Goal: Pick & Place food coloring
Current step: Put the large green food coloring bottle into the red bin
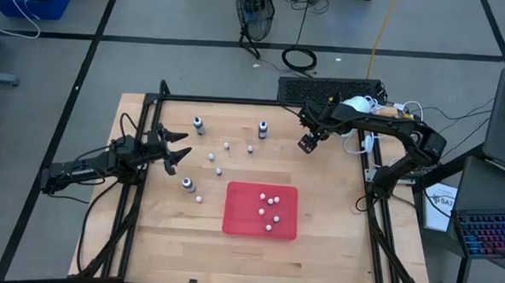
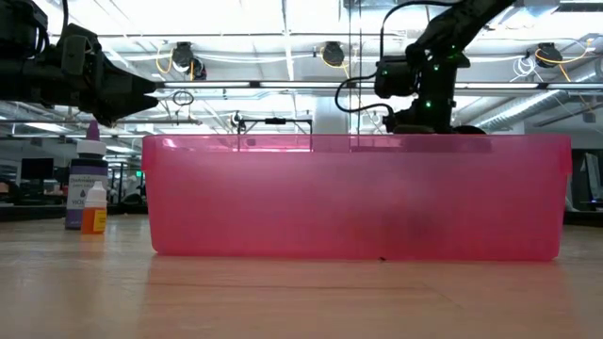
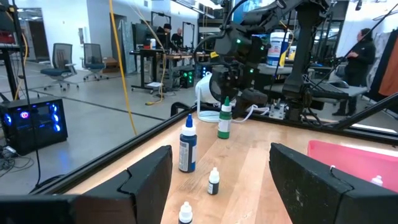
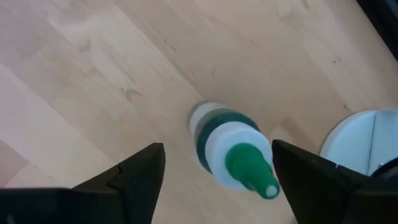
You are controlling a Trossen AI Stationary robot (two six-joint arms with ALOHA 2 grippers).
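Observation:
The food coloring bottles stand upright on the wooden table. Three dark ones show in the high view (image 1: 199, 124) (image 1: 262, 129) (image 1: 187, 185), with small whitish ones (image 1: 218, 170) scattered between them. Several more small ones (image 1: 268, 212) sit in the red tray (image 1: 240, 222). My right gripper (image 1: 307, 144) hovers open above the table's far middle. Its wrist view looks down on the green-capped bottle (image 4: 233, 152), which stands between the spread fingers, untouched. My left gripper (image 1: 182, 147) is open at the table's left side, facing the blue-capped bottle (image 3: 186, 144) and small ones (image 3: 213, 181).
The red tray (image 2: 358, 198) fills the low view, with a purple-capped bottle (image 2: 88, 184) and a small orange one (image 2: 93, 212) to its left. A black frame (image 1: 237, 101) rims the table. A computer tower and cables lie beyond the far edge. People (image 3: 364, 46) are in the room behind.

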